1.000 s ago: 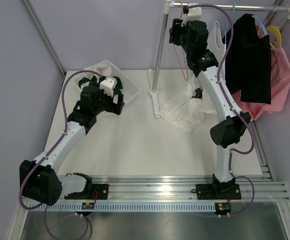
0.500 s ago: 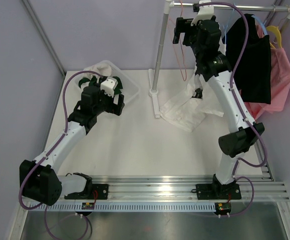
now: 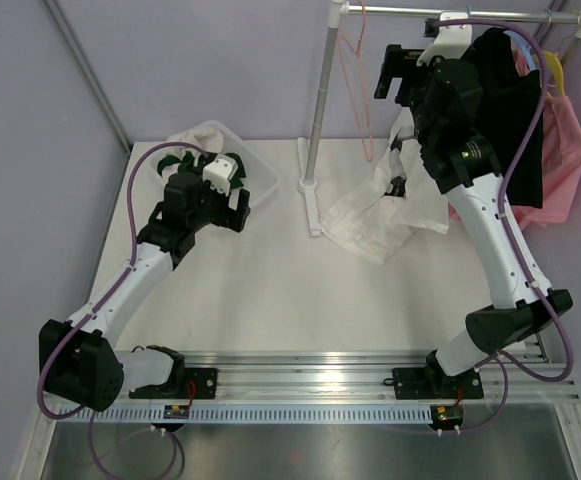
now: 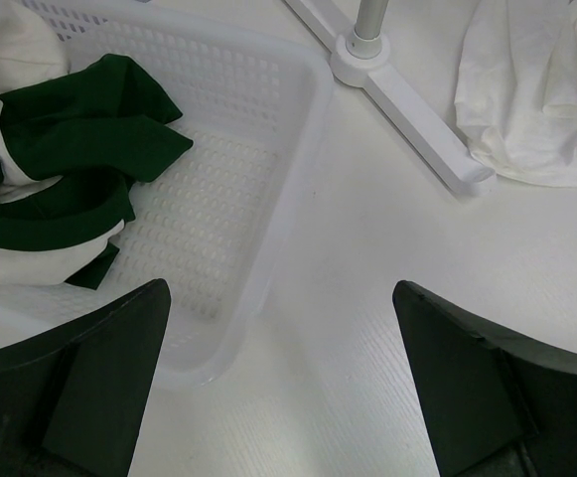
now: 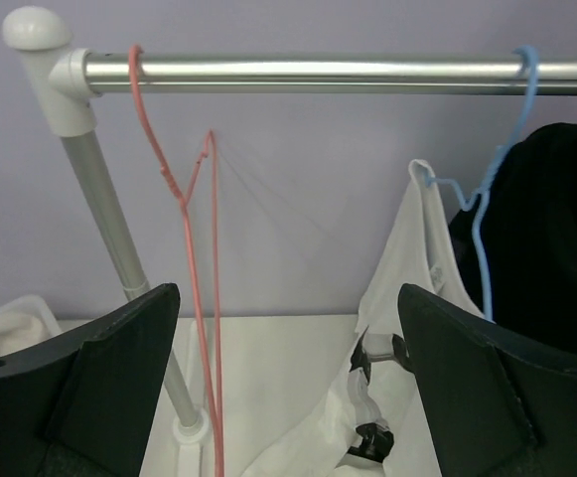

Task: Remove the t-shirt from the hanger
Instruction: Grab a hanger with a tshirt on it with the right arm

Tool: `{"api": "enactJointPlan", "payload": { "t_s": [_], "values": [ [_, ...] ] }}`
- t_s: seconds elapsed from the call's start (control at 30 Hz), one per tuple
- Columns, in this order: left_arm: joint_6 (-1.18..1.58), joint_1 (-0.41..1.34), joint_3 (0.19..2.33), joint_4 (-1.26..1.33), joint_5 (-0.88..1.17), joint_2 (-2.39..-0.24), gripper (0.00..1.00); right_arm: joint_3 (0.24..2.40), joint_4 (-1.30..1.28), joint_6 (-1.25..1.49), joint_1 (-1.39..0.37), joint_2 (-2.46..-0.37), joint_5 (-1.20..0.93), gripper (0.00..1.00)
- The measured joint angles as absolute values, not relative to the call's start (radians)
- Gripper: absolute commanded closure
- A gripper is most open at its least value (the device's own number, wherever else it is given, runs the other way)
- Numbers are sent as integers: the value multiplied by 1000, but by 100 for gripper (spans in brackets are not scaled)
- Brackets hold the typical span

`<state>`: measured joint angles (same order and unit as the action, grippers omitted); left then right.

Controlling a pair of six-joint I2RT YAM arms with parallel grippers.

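the t-shirt [image 3: 370, 222] lay on the table [image 3: 270, 290] by its far edge, the hanger [image 5: 214, 248] hung bare, so the task looked done; left gripper [image 4: 280, 298] and right gripper [image 5: 286, 298] stood wide open, empty.

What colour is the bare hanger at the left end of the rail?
The hanger is salmon pink; the right wrist view shows it best.

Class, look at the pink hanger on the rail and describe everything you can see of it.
The pink hanger is thin bent wire, with a twisted neck below its hook. It is bare: no garment hangs on it. Its hook sits over the metal rail near the rail's left end, close to the upright post. It hangs straight down, seen nearly edge-on from the right wrist. Only the rail appears to touch it.
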<state>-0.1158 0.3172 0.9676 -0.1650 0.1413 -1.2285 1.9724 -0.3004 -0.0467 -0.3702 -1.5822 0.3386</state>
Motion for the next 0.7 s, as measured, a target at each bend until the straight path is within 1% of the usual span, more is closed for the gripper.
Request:
{"api": "enactJointPlan", "payload": {
  "t_s": [0.1, 0.3, 0.47, 0.6, 0.7],
  "values": [
    [-117, 319, 968, -167, 142, -1229, 1, 1914, -256, -52, -370, -1534, 402, 0],
    [-123, 320, 968, -171, 141, -1233, 1, 1864, -215, -89, -370, -1488, 453, 0],
    [-125, 321, 968, -172, 141, -1233, 1, 1774, -121, -134, -370, -1435, 461, 1],
    [-127, 322, 968, -172, 142, -1233, 1, 1689, 19, -209, -364, -1413, 478, 1],
    [-127, 322, 968, -172, 141, -1233, 1, 1734, -32, -223, -337, -1440, 470, 0]
  ]
}}
